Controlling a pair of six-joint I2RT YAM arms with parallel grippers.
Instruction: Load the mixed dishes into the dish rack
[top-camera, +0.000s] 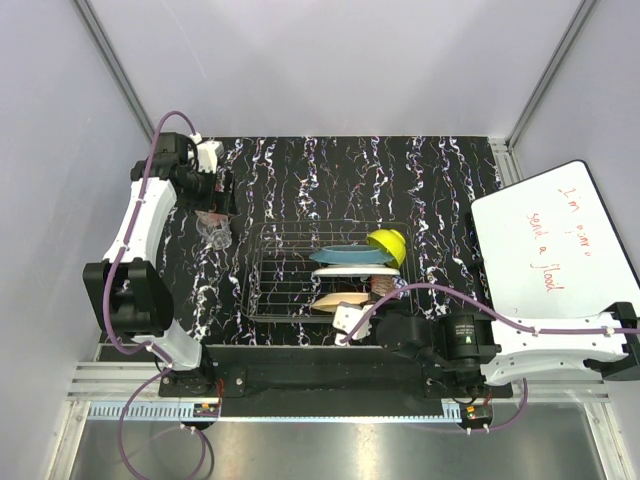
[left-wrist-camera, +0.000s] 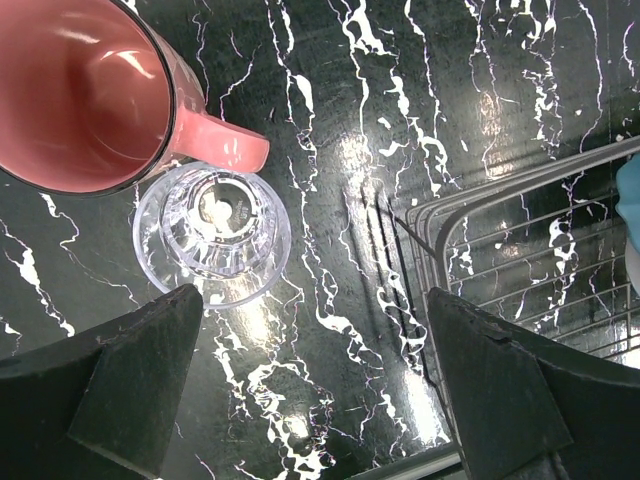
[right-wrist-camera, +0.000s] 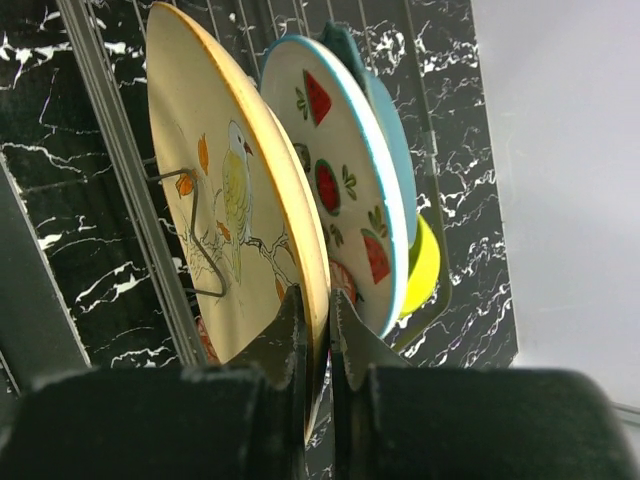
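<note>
Right gripper (right-wrist-camera: 318, 305) clamping the rim of the tan bird plate (right-wrist-camera: 225, 190), plate standing in the dish rack (top-camera: 262, 285) mid-frame, left gripper (left-wrist-camera: 310, 390) hanging wide open over the clear glass (left-wrist-camera: 212, 232) beside the pink mug (left-wrist-camera: 75, 90)

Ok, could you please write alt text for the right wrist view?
The right fingers pinch the rim of a tan bird-print plate standing on edge in the dish rack. Behind it stand a white watermelon-print plate, a teal plate and a yellow-green bowl.
</note>
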